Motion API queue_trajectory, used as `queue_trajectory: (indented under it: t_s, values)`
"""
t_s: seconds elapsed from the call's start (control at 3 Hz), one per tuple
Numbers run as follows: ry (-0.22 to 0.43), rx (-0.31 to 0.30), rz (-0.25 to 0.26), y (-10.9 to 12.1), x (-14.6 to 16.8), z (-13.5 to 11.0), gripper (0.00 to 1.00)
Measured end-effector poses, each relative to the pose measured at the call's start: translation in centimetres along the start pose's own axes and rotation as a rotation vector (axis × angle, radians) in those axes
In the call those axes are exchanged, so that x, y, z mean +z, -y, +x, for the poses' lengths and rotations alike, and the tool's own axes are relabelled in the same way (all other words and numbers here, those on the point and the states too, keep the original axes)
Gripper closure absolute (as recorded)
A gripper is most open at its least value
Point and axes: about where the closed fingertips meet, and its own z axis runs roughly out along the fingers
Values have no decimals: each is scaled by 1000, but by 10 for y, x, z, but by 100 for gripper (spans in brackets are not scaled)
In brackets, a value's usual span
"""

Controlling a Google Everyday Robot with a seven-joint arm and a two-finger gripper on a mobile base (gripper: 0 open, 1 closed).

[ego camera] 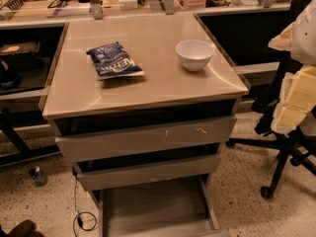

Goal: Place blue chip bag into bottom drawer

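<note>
Blue chip bag (114,60) lies on the counter (148,90) left of an empty white bowl (194,55). Below the bowl, the bottom drawer (153,206) is open and empty. The pincer is at the view's right edge, and its state cannot be told.

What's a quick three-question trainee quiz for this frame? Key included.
1. True or false: the blue chip bag already lies in the bottom drawer.
2. The bottom drawer is: A) shut; B) pulled out, nothing visible inside; C) missing.
3. Fill in: with the gripper at the view's right edge, off the cabinet top, the bag lies on that top, on the view's ____ side of the white bowl.
Key: 1 false; 2 B; 3 left.
</note>
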Motion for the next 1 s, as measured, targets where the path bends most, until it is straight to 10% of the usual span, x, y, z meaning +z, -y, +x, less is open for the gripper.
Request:
queue_trajectory:
  t_s: [1.0]
  values:
    - [35, -100, 35, 26, 5, -66, 0]
